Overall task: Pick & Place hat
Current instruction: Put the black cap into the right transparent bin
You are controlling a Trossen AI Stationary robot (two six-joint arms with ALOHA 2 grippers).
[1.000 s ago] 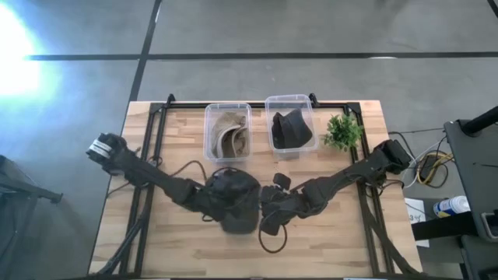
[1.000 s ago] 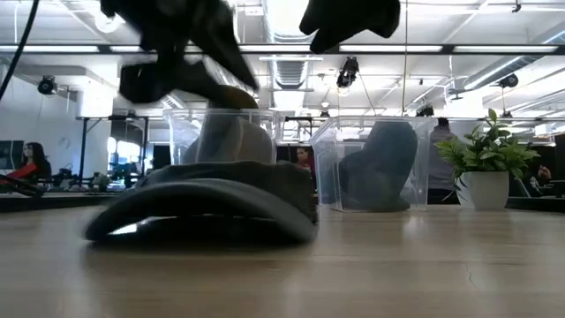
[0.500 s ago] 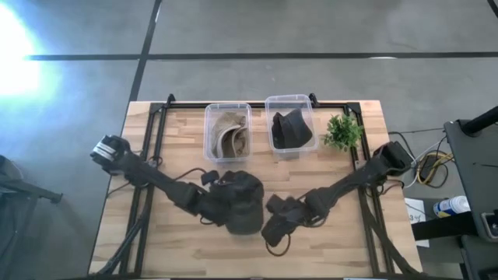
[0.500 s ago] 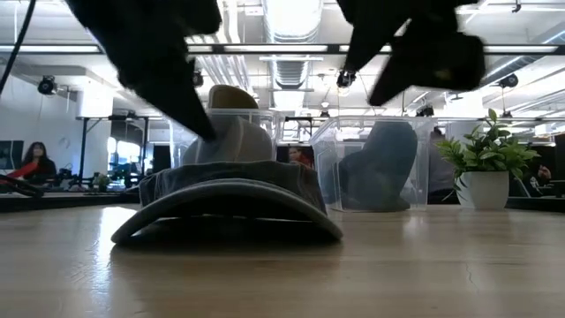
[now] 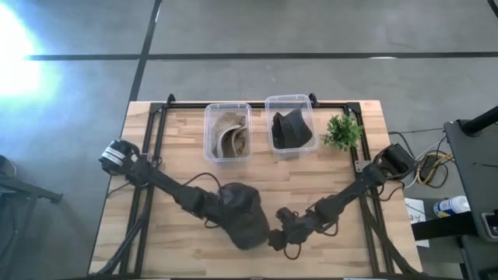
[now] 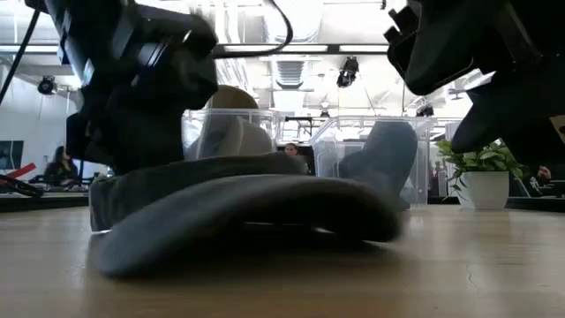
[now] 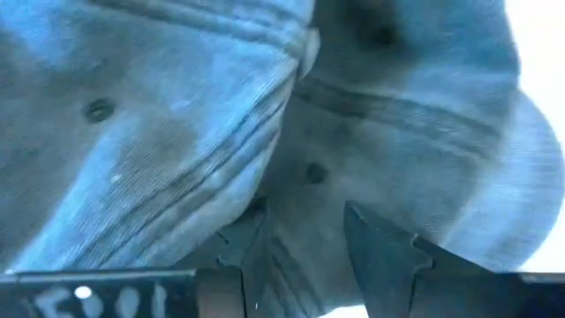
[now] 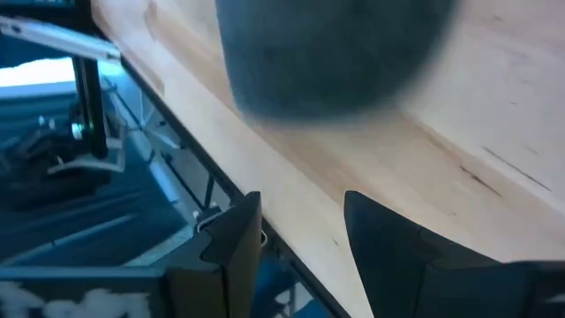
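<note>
A dark grey hat [image 5: 245,219] lies on the wooden table close to its near edge, and it fills the low view [image 6: 247,203] with its brim flat on the wood. My left gripper [image 5: 220,204] reaches it from the table's left and is sunk into the crown [image 7: 305,256]. My right gripper [image 5: 280,236] hangs open just right of the hat, by the near edge. In the right wrist view the brim [image 8: 335,53] shows blurred beyond the fingers [image 8: 388,238], which touch nothing. My left gripper has the hat's crown cloth [image 7: 305,208] bunched between its two fingers [image 7: 375,243], coming slanting down from the table's left. Crown folds hide part of one finger, so how many layers it has cannot be told. The hat's brim [image 6: 265,199] rests on the table.
Two clear bins stand at the far side: one with a tan hat [image 5: 227,134], one with a dark hat [image 5: 290,128]. A small potted plant [image 5: 342,131] is to their right. The table's near edge [image 8: 265,203] is right under the right gripper. Cables trail beside both arms.
My left gripper has moved toward the near edge, dragging the hat along the table with it. The hat now sits much closer to the low camera. My right gripper has swung toward the near edge, staying beside the hat.
</note>
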